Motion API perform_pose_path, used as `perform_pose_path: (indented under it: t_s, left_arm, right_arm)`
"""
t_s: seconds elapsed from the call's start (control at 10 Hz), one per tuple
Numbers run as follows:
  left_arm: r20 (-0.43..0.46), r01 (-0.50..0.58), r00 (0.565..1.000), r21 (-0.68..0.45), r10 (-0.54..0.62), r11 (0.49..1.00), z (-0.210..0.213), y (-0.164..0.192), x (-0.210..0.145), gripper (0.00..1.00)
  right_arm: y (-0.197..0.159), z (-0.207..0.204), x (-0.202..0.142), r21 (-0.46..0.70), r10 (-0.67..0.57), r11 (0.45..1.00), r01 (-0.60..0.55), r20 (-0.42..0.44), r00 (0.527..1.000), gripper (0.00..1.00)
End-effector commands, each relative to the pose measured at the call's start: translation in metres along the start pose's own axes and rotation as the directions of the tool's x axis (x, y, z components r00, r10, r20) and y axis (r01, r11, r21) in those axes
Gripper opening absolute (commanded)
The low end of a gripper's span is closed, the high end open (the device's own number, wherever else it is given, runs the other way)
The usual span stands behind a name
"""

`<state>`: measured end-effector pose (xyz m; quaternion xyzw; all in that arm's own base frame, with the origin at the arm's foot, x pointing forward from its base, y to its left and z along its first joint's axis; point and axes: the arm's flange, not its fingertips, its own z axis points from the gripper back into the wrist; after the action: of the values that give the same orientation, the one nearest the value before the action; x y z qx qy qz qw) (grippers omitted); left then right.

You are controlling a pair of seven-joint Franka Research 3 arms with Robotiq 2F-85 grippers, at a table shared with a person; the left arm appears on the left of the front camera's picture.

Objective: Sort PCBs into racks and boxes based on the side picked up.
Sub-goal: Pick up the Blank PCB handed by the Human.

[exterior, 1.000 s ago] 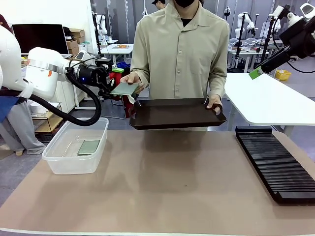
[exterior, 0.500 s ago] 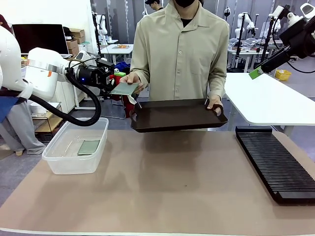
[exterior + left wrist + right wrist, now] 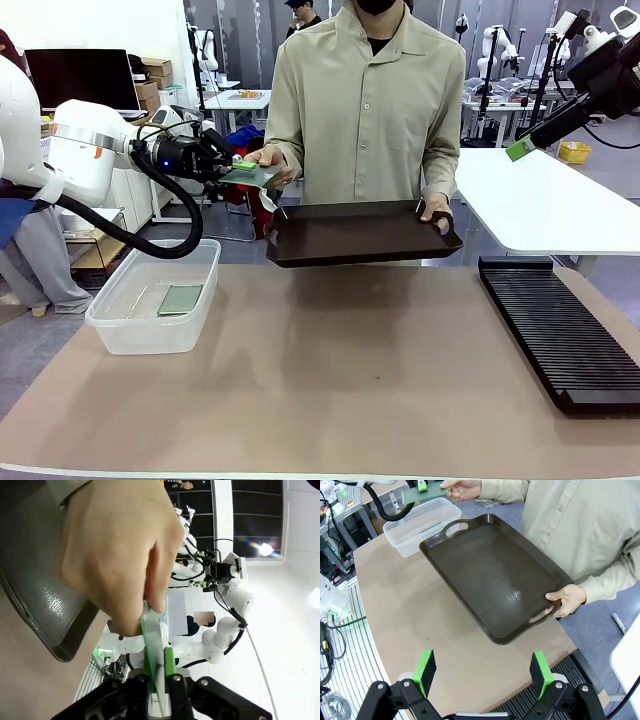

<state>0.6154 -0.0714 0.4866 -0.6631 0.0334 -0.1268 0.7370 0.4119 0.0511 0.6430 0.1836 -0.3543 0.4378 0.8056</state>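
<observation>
Table, left end: clear tub (image 3: 140, 338) on the brown mat, with a loose PCB (image 3: 180, 299) lying flat on its floor.

Above and behind the tub: left gripper (image 3: 237, 166) reaches in level from the left. In the wrist view its fingers are pressed together on the near edge of the offered PCB (image 3: 151, 640), one green pad against each face. The far edge of that board is pinched by the person's hand (image 3: 115, 550), so both have hold of it, in the air just past the table's far edge.

Centre: dark brown tray (image 3: 360, 235), held tilted over the far edge by the person's other hand (image 3: 436, 212) at its right handle.

Right side: long black slotted rack (image 3: 560, 330) flat on the mat, running front to back.

Right gripper (image 3: 482, 672): high above the table, fingers spread wide, nothing between the pads.
</observation>
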Motion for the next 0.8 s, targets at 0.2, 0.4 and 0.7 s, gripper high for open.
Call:
perform_pose_path:
  t_s: [0.2, 0.4, 0.7]
  left_arm:
    - [-0.005, -0.011, 1.0, -0.012, 0.011, 1.0, -0.003, -0.0018, -0.0035, 0.0]
    - [-0.002, -0.011, 1.0, -0.005, 0.011, 1.0, -0.0024, -0.0014, -0.0029, 0.0]
    - [-0.017, -0.007, 1.0, -0.009, 0.006, 1.0, -0.0008, -0.0024, -0.002, 0.0]
  right_arm:
    - [0.0, -0.0018, -0.0004, 0.004, 0.0, 1.0, 0.0, 0.008, 1.0, 1.0]
    - [0.0, -0.0018, -0.0004, 0.004, 0.0, 1.0, 0.0, 0.008, 1.0, 1.0]
    - [0.0, -0.0018, -0.0004, 0.004, 0.0, 1.0, 0.0, 0.008, 1.0, 1.0]
